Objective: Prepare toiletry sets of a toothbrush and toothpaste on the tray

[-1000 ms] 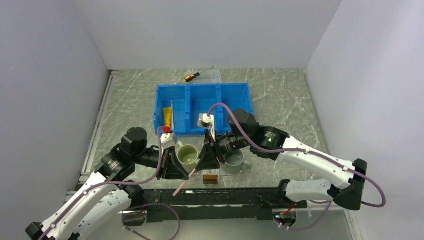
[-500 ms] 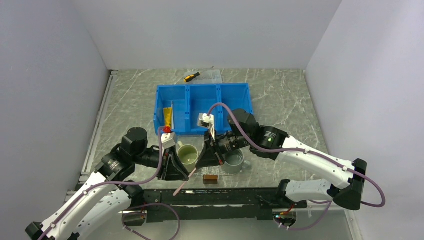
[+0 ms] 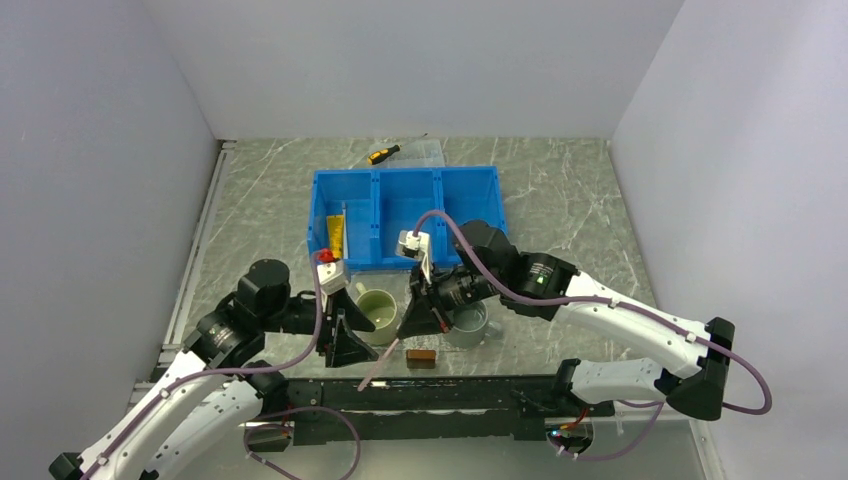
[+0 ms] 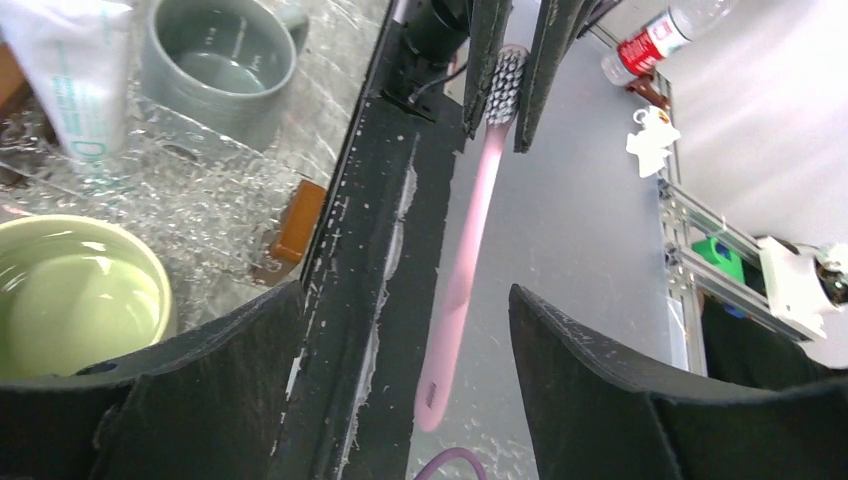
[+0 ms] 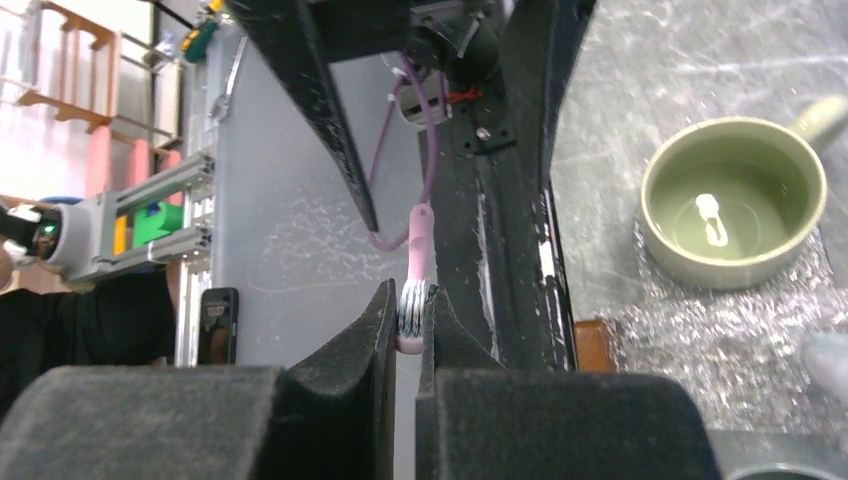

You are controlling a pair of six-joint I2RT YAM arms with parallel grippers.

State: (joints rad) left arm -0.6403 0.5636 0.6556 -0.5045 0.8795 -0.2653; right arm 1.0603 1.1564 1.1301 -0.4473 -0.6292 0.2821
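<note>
Left tool (image 4: 402, 295) newly off toothbrush (image 4: 465, 260) (wrist-view)

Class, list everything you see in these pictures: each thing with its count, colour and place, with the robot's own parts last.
toothbrush: 1, pink, head clamped in the right gripper, handle reaching over the table's near edge
toothpaste: 1, white with teal print, lying on the tray
tray: 1, clear with brown wooden handles, between the two mugs
green mug: 1, left of the tray
grey mug: 1, right of the tray
bin: 1, blue, three compartments, mid-table
yellow tube: 1, in the bin's left compartment
screwdriver: 1, yellow and black, behind the bin
left gripper: 1, black, open, fingers either side of the toothbrush handle
right gripper: 1, black, shut on the toothbrush
</note>
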